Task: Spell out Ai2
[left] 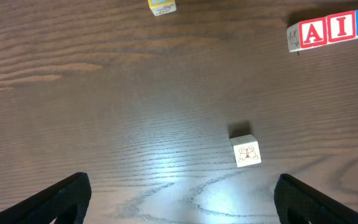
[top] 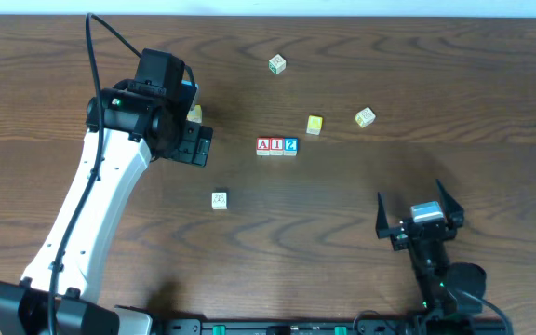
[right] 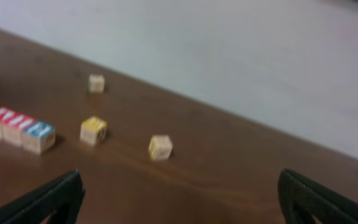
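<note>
Three letter blocks stand touching in a row at the table's middle: a red A block (top: 263, 145), a red I block (top: 276, 145) and a blue 2 block (top: 290, 145). The row also shows in the left wrist view (left: 328, 28) and, blurred, in the right wrist view (right: 18, 129). My left gripper (top: 196, 144) is open and empty, left of the row; its fingertips show in its wrist view (left: 179, 199). My right gripper (top: 419, 212) is open and empty near the front right (right: 179, 196).
Loose blocks lie around: a white one with a drawing (top: 219, 200) (left: 246, 151), a yellow one (top: 314, 125) (right: 94, 130), a pale one (top: 365, 117) (right: 160, 147), one at the back (top: 277, 64) (right: 96, 83), and one partly hidden by the left arm (top: 194, 113) (left: 161, 5).
</note>
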